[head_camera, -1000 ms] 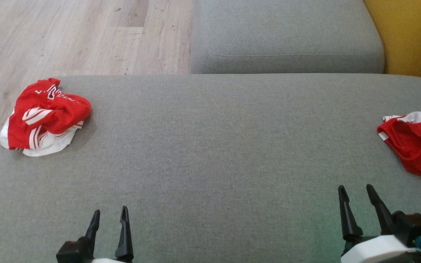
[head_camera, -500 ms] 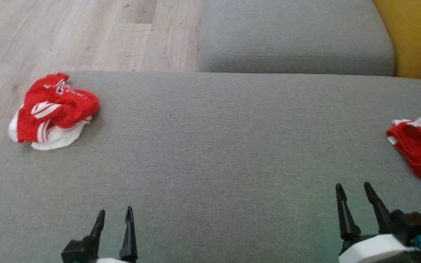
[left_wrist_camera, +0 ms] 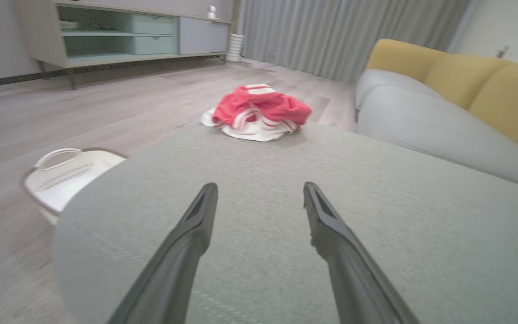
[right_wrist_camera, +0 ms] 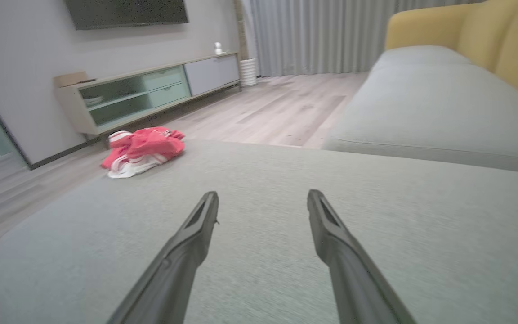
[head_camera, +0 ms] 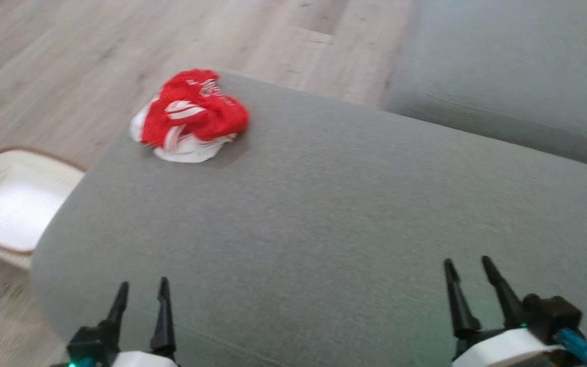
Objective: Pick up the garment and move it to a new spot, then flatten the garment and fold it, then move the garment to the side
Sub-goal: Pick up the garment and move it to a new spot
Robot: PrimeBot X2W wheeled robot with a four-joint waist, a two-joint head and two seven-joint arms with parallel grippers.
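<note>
A crumpled red and white garment (head_camera: 189,116) lies at the far left corner of the grey cushion (head_camera: 324,204); it also shows as a bunched heap (left_wrist_camera: 256,112) ahead in the left wrist view and at the left (right_wrist_camera: 142,150) in the right wrist view. My left gripper (head_camera: 140,295) hovers open over the cushion's near left edge, far short of the garment. At the near right, my right gripper (head_camera: 469,278) is open too, nothing between its fingers. Both pairs of fingers, the left (left_wrist_camera: 259,198) and the right (right_wrist_camera: 263,202), stand wide apart over bare fabric.
A white laundry basket (head_camera: 13,204) stands on the wooden floor left of the cushion, seen again (left_wrist_camera: 68,173) in the left wrist view. A second grey seat (head_camera: 517,76) with yellow backrests (left_wrist_camera: 466,76) lies beyond. A low TV cabinet (right_wrist_camera: 151,92) lines the far wall.
The head view has swung to the left: the basket has come into the picture and a second red cloth at the right has left it. Both grippers stay open as they move.
</note>
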